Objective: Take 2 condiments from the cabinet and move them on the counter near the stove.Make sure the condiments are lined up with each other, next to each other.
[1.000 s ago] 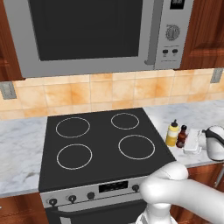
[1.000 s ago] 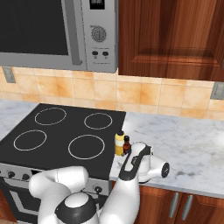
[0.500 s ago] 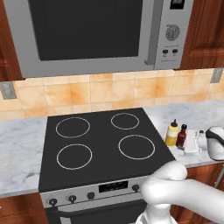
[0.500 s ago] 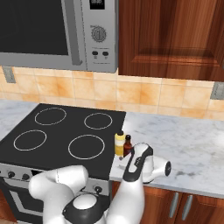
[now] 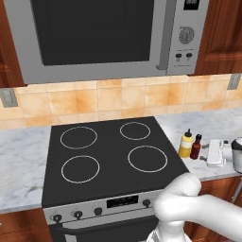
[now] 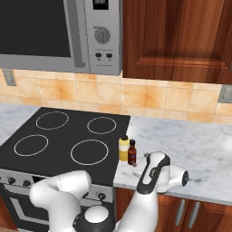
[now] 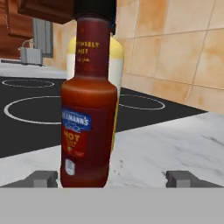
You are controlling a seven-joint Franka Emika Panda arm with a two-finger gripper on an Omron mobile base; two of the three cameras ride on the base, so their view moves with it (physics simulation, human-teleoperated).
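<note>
Marbled counter (image 6: pixel 199 145) right of stove (image 5: pixel 113 156); sauce bottle (image 7: pixel 87 105) upright beside yellow bottle (image 6: pixel 123 148); gripper (image 7: pixel 111 178) wide open, empty.

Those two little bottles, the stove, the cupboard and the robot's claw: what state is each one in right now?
Red-brown sauce bottle: upright on the counter, cap on, not gripped.
Yellow squeeze bottle: upright, right beside the sauce bottle, next to the stove.
Gripper: open, fingers either side of the sauce bottle, clear of it.
Stove: burners dark, nothing on it.
Cabinet: door closed.
</note>
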